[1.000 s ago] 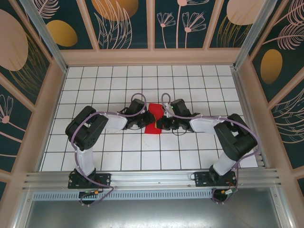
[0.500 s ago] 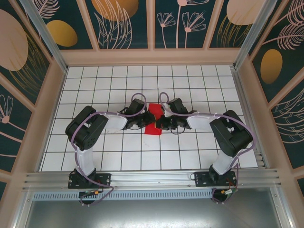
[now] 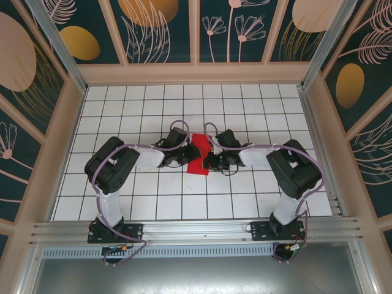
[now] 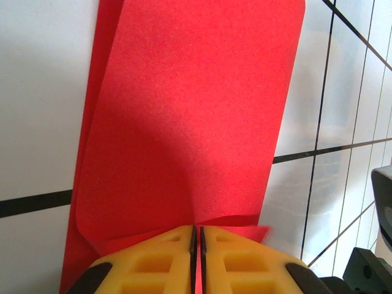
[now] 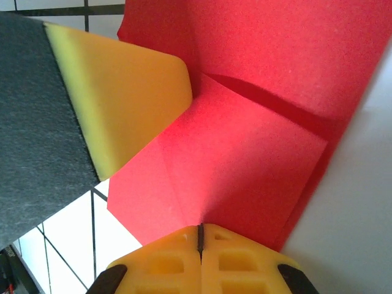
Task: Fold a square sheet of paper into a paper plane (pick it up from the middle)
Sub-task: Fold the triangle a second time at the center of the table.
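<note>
The square sheet of paper (image 3: pixel 198 155) is bright red and partly folded, standing narrow between both grippers at the table's middle. My left gripper (image 3: pixel 187 157) is slightly open, resting on top of it. In the left wrist view the paper (image 4: pixel 184 122) stretches away from the yellow jaws (image 4: pixel 197 231), and red shows in the thin slit between them. My right gripper (image 3: pixel 207 159) is shut on its right edge. In the right wrist view a creased flap of the paper (image 5: pixel 245 159) fans out from the closed jaws (image 5: pixel 200 228). The left gripper's yellow finger (image 5: pixel 122 98) touches the paper's far side.
The white gridded table (image 3: pixel 184 104) is walled by wooden rails and patterned panels. An aluminium rail (image 3: pixel 196 231) runs along the near edge at the arm bases. Part of the right arm's dark body (image 4: pixel 380 245) shows at the lower right of the left wrist view.
The right gripper has moved down, carrying its edge of the paper. The red shape has stayed about the same. The left arm has stayed still.
</note>
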You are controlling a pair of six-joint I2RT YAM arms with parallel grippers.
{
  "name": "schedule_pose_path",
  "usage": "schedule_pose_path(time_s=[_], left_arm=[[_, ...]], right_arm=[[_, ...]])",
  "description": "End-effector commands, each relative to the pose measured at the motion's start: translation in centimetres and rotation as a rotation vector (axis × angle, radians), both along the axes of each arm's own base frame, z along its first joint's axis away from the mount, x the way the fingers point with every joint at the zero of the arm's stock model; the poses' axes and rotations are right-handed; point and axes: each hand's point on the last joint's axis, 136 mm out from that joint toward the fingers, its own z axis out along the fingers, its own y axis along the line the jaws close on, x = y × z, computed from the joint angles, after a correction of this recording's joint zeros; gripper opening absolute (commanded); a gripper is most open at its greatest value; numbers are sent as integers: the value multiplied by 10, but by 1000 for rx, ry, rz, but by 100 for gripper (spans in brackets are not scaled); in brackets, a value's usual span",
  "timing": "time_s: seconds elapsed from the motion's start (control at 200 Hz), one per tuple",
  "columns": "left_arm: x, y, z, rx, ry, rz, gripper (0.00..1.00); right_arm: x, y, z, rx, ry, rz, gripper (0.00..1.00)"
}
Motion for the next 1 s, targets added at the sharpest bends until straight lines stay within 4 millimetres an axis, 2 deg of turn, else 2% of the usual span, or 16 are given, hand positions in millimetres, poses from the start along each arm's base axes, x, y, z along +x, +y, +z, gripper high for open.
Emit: schedule_pose_path(time_s=[0.0, 0.105, 0.315, 0.445, 0.595, 0.826, 0.996], left_arm=[[-17, 7, -29, 76, 70, -25, 14], [-17, 8, -30, 79, 71, -22, 14], [-18, 8, -30, 77, 70, -25, 14], [-18, 7, -30, 77, 71, -26, 14], [-18, 7, -30, 75, 72, -26, 14], [-18, 8, -30, 76, 72, -26, 14], [-19, 9, -33, 85, 76, -26, 13]], right_arm=[[-17, -17, -21, -93, 40, 6, 3], [-13, -16, -11, -87, 21, 7, 4], [-2, 5, 37, 21, -63, 46, 6], [-6, 16, 44, 49, -58, 82, 7], [-11, 24, 35, 10, -46, 102, 8], [-14, 11, 3, -64, 7, 72, 7], [-16, -3, -8, -77, 28, 36, 7]])
